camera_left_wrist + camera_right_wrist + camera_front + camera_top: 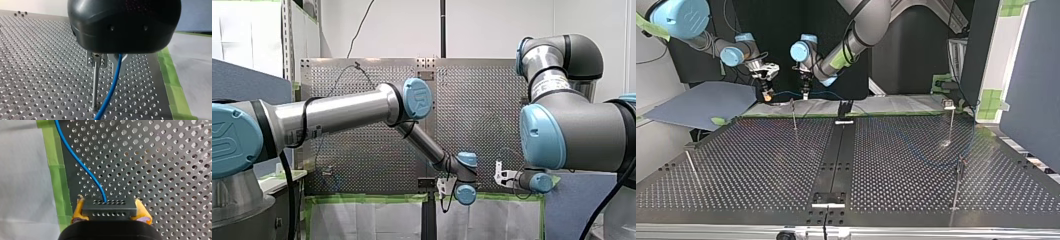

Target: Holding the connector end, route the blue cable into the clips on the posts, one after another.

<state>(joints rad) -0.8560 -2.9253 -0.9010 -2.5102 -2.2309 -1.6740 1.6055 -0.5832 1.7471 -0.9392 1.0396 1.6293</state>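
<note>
While the blue cable (80, 165) trails ahead, my right fingers (78, 211) clamp its black connector (109, 208).

- The robot's left arm (347, 107) is a silver tube between dark grey joints with round light-blue caps (417, 98); a black cable (304, 122) loops around it.
- Its right arm (572, 125) has bulky dark grey housings, light-blue caps and a silver band (549, 87) carrying a small printed label.
- The left gripper (805, 92) has a glossy, rounded black body.
- The right gripper (111, 207) is black with frayed yellow pads (78, 211).
</note>
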